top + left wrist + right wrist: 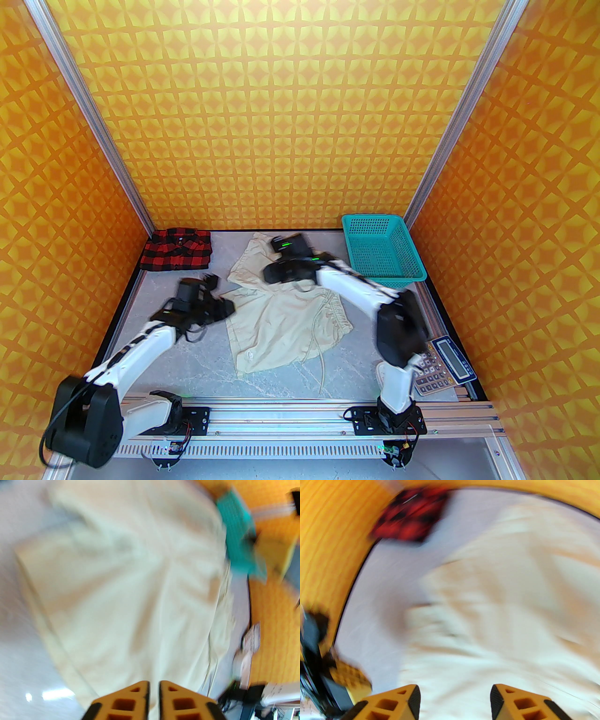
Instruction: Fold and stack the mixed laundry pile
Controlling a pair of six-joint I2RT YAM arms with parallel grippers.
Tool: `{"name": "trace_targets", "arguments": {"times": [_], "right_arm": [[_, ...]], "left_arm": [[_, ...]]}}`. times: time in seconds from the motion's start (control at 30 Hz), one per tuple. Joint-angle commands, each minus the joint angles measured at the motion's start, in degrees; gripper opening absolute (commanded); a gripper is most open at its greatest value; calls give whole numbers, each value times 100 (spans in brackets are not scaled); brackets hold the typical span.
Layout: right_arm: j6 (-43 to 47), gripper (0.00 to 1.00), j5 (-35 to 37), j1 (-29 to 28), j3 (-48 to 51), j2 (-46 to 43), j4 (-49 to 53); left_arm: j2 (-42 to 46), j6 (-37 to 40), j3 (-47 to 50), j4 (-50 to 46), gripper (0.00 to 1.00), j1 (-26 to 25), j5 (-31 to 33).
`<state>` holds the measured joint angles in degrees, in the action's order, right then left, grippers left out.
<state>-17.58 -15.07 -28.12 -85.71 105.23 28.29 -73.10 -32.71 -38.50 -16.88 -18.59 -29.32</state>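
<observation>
Garments, two: rumpled cream trousers (281, 323), folded checked shirt (177, 251). Left jaws nearly closed, hold unclear; right jaws apart, empty.

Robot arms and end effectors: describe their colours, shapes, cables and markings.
The left arm and right arm have glossy white link shells, rounded black joint housings, thin black cables and small green lights near the wrists. The left end effector and right end effector each carry two orange wedge-shaped fingers with rectangular cut-outs and black inner pads.
</observation>
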Motion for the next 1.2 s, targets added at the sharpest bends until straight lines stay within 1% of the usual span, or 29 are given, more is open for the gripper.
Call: {"name": "trace_targets", "arguments": {"times": [0.0, 0.03, 0.1, 0.2, 0.3, 0.43, 0.6, 0.67, 0.8, 0.87, 0.9, 0.93, 0.97, 1.03, 1.07, 1.17], "right_arm": [[-143, 53, 974, 401, 417, 224, 551], [-100, 52, 1232, 501, 426, 296, 611], [3, 52, 1505, 645, 333, 483, 697], [-7, 50, 1772, 814, -11, 864, 792], [-64, 48, 2071, 904, -490, 1355, 852], [-127, 47, 2026, 1001, -1346, 2195, 1049], [-265, 47, 1673, 1148, -2283, 3125, 1290], [-298, 47, 1534, 1184, -2648, 3430, 1383], [-155, 48, 1291, 1194, -3190, 3674, 1565], [-114, 49, 1202, 1187, -3186, 3415, 1695], [-120, 49, 1173, 1190, -3049, 3181, 1667], [-174, 50, 1116, 1191, -2674, 2799, 1517], [-272, 50, 1037, 1190, -2211, 2346, 1293], [-488, 50, 840, 1184, -1162, 1457, 815], [-615, 50, 747, 1189, -652, 989, 634], [-927, 50, 593, 1186, 1082, -389, 191]], "left_arm": [[-401, -325, 144, 163, 8, -372, -6], [-548, -390, 215, 186, 4, -461, 6], [-665, -591, 455, 222, 0, -503, 8], [-526, -763, 884, 219, 0, -514, 41], [-548, -677, 1065, -16, 0, -510, 135], [-662, -712, 1229, -141, 0, -452, 320], [-659, -622, 1372, -142, 0, -41, 340], [-688, -449, 1281, -268, 0, 257, 340], [-508, -41, 853, -645, 0, 789, 338], [-334, 220, 478, -1101, 0, 898, 345], [-247, 303, 323, -1294, 2, 901, 341], [-111, 353, 179, -1491, 10, 897, 337], [48, 354, 82, -1650, 21, 888, 339], [418, 289, 37, -1878, 39, 881, 339], [613, 246, 48, -2009, 45, 879, 341], [1198, 44, 251, -2323, 51, 816, 339]]}}
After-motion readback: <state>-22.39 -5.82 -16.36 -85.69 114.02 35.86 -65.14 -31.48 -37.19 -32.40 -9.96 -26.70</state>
